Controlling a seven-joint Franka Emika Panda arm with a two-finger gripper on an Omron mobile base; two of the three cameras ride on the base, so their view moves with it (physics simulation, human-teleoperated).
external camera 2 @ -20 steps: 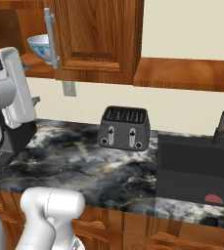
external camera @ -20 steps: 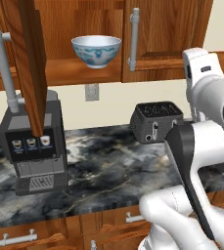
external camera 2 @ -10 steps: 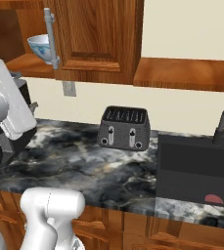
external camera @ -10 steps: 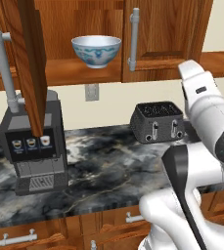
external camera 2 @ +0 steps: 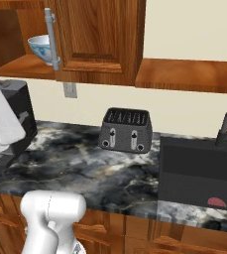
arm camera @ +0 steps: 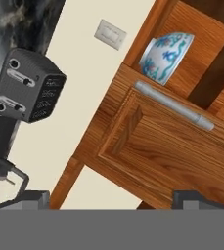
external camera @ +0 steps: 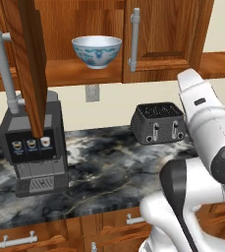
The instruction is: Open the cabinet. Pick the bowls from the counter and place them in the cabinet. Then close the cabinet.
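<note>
Beside the toaster (external camera: 158,123), the arm (external camera: 207,128) has come lower.

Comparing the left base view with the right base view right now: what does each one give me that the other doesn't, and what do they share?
Left base view alone: the open left cabinet door edge-on with its handle, and the whole front of the coffee machine with its three buttons.
Right base view alone: the whole black sink with its whole faucet.
Both: the blue-patterned bowl inside the cabinet, the closed right door, the wall outlet, the toaster and the marble counter.
</note>
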